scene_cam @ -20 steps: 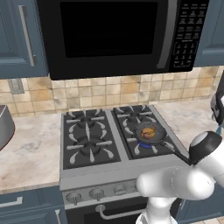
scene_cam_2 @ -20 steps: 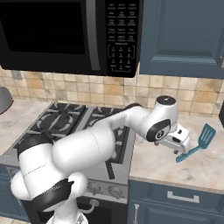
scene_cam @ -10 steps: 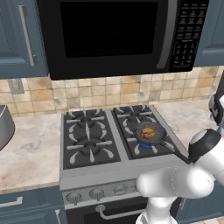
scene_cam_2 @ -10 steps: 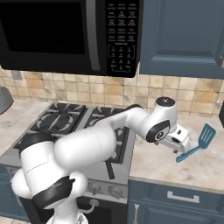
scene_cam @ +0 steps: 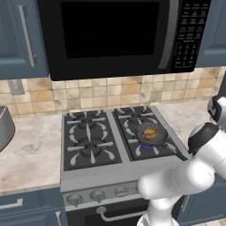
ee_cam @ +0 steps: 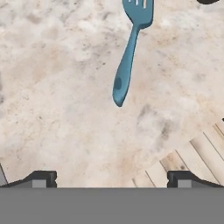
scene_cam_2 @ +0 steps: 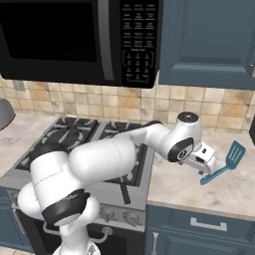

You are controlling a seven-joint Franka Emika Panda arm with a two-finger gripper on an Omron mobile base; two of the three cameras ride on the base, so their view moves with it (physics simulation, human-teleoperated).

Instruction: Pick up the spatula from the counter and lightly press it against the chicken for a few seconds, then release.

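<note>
The teal spatula (scene_cam_2: 224,163) lies flat on the beige counter right of the stove, its slotted blade pointing away. In the hand view the spatula (ee_cam: 129,57) sits ahead, handle end toward me and blade at the top edge. My gripper (scene_cam_2: 205,168) hovers over the counter just left of the spatula's handle, apart from it. The jaws stand wide open with nothing between them; the gripper (ee_cam: 113,180) shows its two dark fingertips (ee_cam: 43,178) at the bottom corners. The chicken (scene_cam: 150,133) rests in a small dark pan (scene_cam: 161,140) on the front right burner.
The stove (scene_cam: 88,145) fills the middle, with a black microwave (scene_cam: 114,35) above it. The counter's front edge (ee_cam: 183,144) runs diagonally at lower right of the hand view, wooden floor beyond. A grey pot (scene_cam: 4,128) stands far left. A dark object (ee_cam: 208,1) sits beyond the spatula.
The hand has drifted very slightly over the counter near the spatula. The spatula, pan and chicken have not moved, and the jaws stay open.
</note>
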